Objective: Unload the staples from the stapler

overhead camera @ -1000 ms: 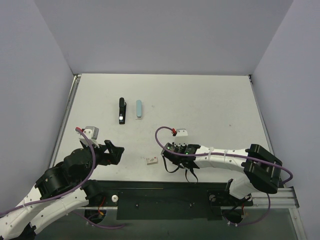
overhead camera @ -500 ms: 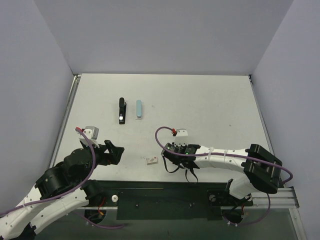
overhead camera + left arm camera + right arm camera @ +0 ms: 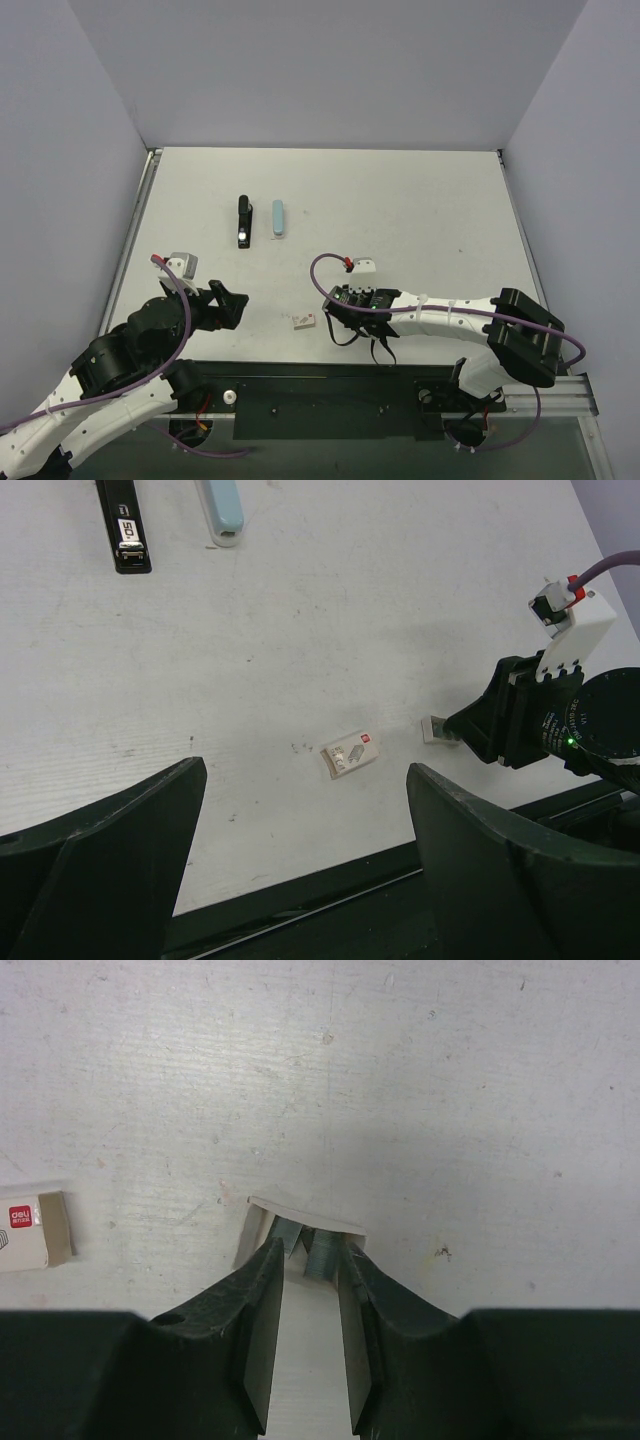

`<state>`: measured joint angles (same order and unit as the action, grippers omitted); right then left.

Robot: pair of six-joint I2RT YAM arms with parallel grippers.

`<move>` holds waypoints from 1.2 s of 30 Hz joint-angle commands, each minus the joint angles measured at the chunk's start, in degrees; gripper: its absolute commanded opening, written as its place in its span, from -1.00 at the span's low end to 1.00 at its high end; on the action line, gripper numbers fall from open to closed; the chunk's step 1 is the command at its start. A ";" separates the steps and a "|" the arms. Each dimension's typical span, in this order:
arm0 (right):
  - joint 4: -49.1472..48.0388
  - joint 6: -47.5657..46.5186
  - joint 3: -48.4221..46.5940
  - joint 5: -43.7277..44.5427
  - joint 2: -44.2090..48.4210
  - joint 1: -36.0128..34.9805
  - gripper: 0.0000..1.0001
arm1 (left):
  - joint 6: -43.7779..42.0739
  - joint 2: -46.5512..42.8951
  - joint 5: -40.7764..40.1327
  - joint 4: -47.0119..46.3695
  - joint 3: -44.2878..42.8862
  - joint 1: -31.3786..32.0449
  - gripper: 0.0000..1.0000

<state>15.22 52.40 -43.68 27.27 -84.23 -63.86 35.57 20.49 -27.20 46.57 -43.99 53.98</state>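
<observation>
Stapler body (image 3: 241, 221), black, lies at the far left-centre of the table (image 3: 420, 200), with a light-blue piece (image 3: 278, 217) parallel just beside it. Well apart, near the front edge, staples (image 3: 322, 1251) sit in a small open sleeve (image 3: 300, 1216) at the tips of the right gripper (image 3: 310, 1265). Its jaws stand narrowly apart, and whether they pinch the staples I cannot tell. A staple box (image 3: 30, 1230) lies near. The left gripper (image 3: 228, 306) gapes wide, holding nothing.

The stapler (image 3: 122, 530) is cut by the top edge, the box (image 3: 30, 1230) by the left; staples (image 3: 322, 1252) are half hidden behind the right claw (image 3: 308, 1256).
</observation>
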 commanded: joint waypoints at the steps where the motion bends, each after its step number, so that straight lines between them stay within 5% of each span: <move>1: 2.00 0.07 0.18 2.53 1.16 -0.48 -0.50 | 0.02 0.43 -0.04 -0.16 -1.10 0.25 0.85; 18: 6.13 4.81 5.18 3.93 11.97 -0.48 -0.35 | 2.75 10.17 2.15 -1.91 0.74 0.25 0.76; 21: 6.75 5.95 6.59 4.11 13.29 -0.22 -0.35 | 4.41 11.32 2.42 -3.32 2.50 0.25 0.54; 29: 7.01 9.73 8.44 3.49 13.65 0.31 -0.37 | 7.75 15.89 1.89 -7.71 6.36 0.25 -0.92; 36: 6.66 11.23 8.26 3.41 11.37 1.10 -0.39 | 8.46 22.04 0.83 -12.55 9.61 0.16 -1.00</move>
<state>20.08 61.39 -35.48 28.75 -71.57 -63.37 42.85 39.92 -25.28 40.29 -35.77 53.98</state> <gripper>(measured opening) 0.305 0.022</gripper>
